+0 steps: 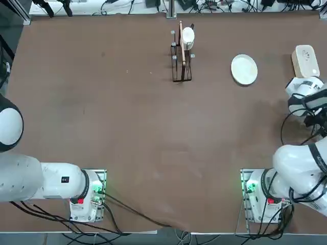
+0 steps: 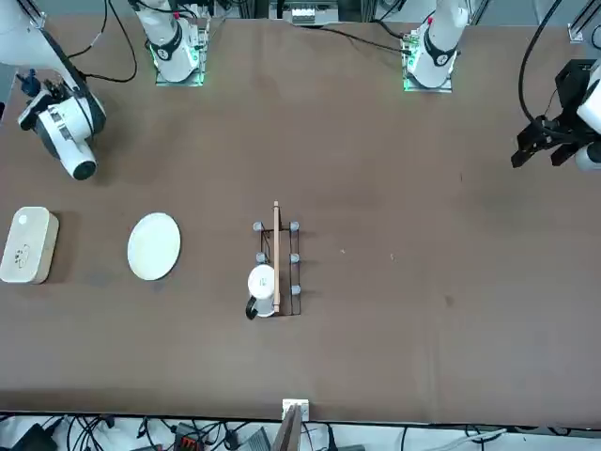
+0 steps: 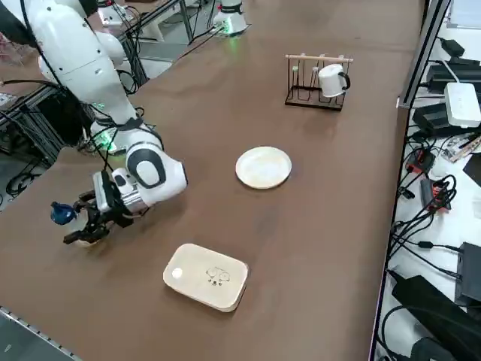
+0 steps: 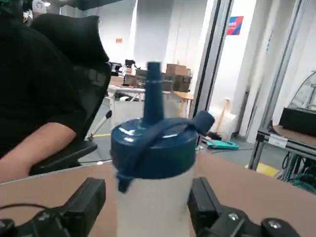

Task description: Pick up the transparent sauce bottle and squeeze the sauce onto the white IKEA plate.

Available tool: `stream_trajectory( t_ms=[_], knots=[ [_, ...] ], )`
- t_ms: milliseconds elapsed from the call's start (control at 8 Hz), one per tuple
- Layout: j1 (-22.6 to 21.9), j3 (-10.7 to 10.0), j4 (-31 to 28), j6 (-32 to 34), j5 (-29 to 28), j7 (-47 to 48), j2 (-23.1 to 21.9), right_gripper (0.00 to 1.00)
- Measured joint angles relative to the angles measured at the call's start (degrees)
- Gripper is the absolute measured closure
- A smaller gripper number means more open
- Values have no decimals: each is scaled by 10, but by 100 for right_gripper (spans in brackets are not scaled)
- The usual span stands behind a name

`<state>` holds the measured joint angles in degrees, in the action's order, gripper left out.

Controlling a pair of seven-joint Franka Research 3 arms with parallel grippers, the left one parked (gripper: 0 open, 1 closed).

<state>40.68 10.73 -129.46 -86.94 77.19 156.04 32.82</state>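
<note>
Near the surface's (image 3: 316,226) right edge, the right claw (image 3: 84,226) brackets the upright sauce bottle (image 4: 153,173), fingers (image 4: 89,200) spread beside it, seemingly untouching. White plate (image 3: 264,167) sits well apart.

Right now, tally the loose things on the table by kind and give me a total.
Bottles: 1, the sauce bottle, between the fingers of the right gripper
Plates: 1, plate
Mugs: 1, mug
Racks: 1, rack
Boxes: 1, lidded box
Total: 5

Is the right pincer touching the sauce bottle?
Apart. The right wrist view shows a clear gap between the bottle and the left finger of the right pincer.
</note>
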Motion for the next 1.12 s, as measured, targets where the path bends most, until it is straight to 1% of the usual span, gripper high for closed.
stream_trajectory(
  t_ms=[250, 375, 500, 625, 750, 875, 1000, 1125],
  knots=[
    [-4, 55, 1, 25, -62, -4, -16, 0],
    [-7, 77, 4, 34, -87, -4, -18, 0],
    [-9, 103, 17, 50, -117, -6, -19, 0],
    [-11, 137, 47, 69, -151, -15, -20, 0],
    [-13, 175, 90, 82, -188, -34, -20, 0],
    [-15, 208, 137, 88, -224, -70, -22, 0],
    [-17, 233, 181, 90, -258, -118, -24, 0],
    [-20, 249, 217, 90, -293, -171, -25, 0]
  ],
)
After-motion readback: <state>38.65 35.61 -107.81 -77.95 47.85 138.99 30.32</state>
